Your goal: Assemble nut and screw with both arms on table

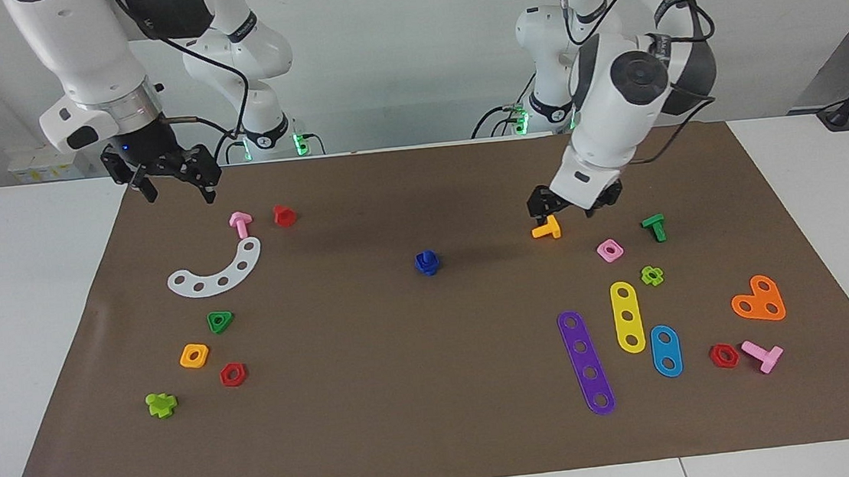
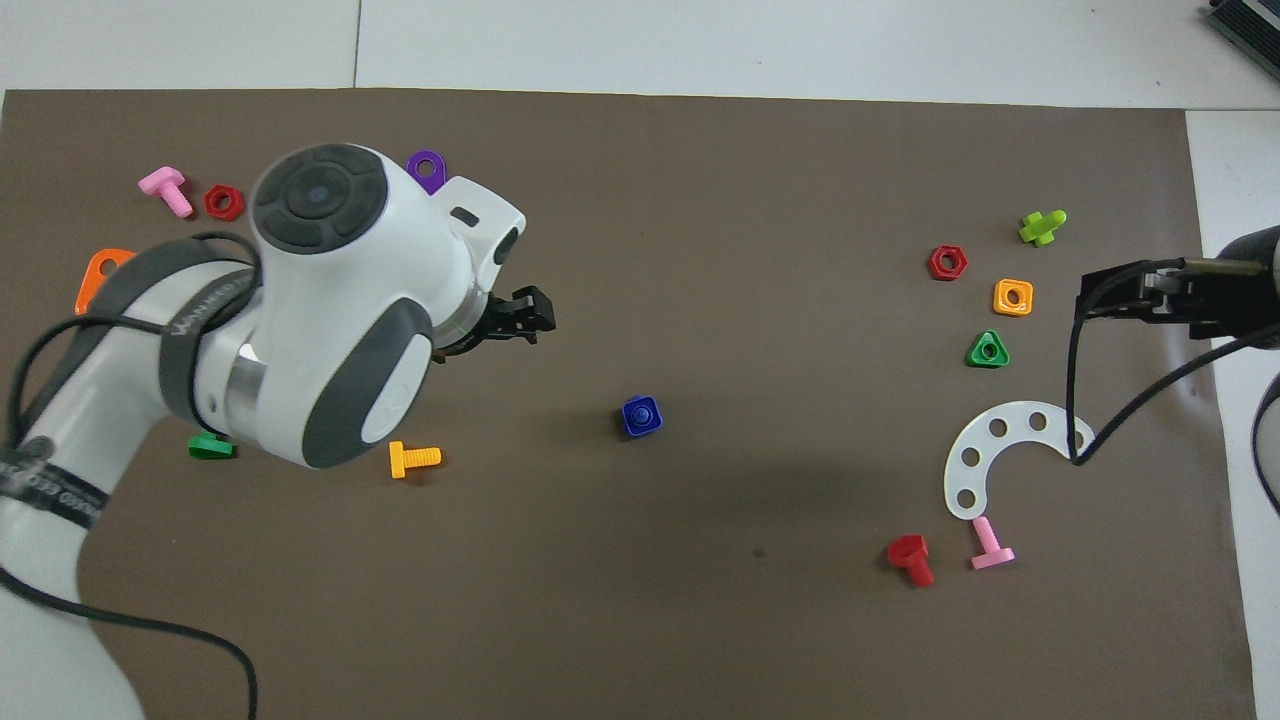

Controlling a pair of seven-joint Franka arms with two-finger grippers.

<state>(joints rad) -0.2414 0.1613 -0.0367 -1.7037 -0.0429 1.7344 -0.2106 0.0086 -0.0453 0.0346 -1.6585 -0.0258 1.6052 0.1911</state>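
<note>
The dark-blue nut (image 1: 427,263) and the dark-blue screw (image 2: 641,414) stand joined as one small stack in the middle of the brown mat (image 1: 409,409); nothing touches them. My left gripper (image 1: 572,205) is open and empty, up over the mat just above an orange bolt (image 1: 547,229), toward the left arm's end. It also shows in the overhead view (image 2: 522,314). My right gripper (image 1: 175,185) is open and empty, raised over the mat's corner at the right arm's end, and waits.
Pink bolt (image 1: 240,223), red bolt (image 1: 283,215) and white curved strip (image 1: 218,272) lie under the right gripper's side. Pink nut (image 1: 610,250), green bolt (image 1: 654,227), purple (image 1: 586,363), yellow (image 1: 627,316) and blue (image 1: 666,350) strips lie toward the left arm's end.
</note>
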